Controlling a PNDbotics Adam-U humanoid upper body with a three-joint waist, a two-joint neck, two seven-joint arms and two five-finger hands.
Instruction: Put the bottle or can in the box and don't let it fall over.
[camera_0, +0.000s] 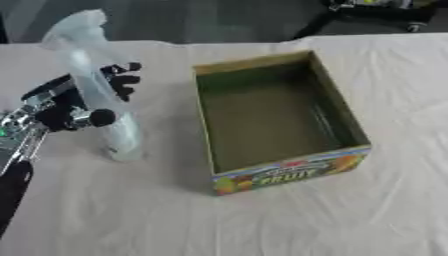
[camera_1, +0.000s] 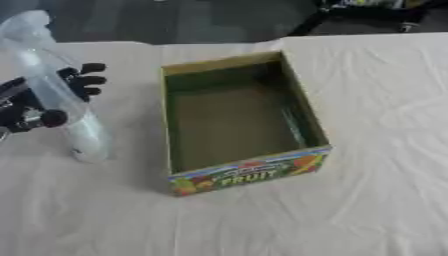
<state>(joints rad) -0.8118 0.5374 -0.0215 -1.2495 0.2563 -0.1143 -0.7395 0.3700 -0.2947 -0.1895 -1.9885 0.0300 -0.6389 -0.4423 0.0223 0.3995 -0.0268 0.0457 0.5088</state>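
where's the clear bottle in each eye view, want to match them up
Left eye view: the clear bottle stands at the left, by the left hand, left of the fruit box.
Right eye view: the same bottle sits nearer the left edge.
Shared landmark: the box's printed front wall.

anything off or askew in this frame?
Nothing spilled or damaged. The clear bottle leans slightly by the left hand, whose fingers are open, left of the box. The box is upright and holds nothing. The right hand is not visible.
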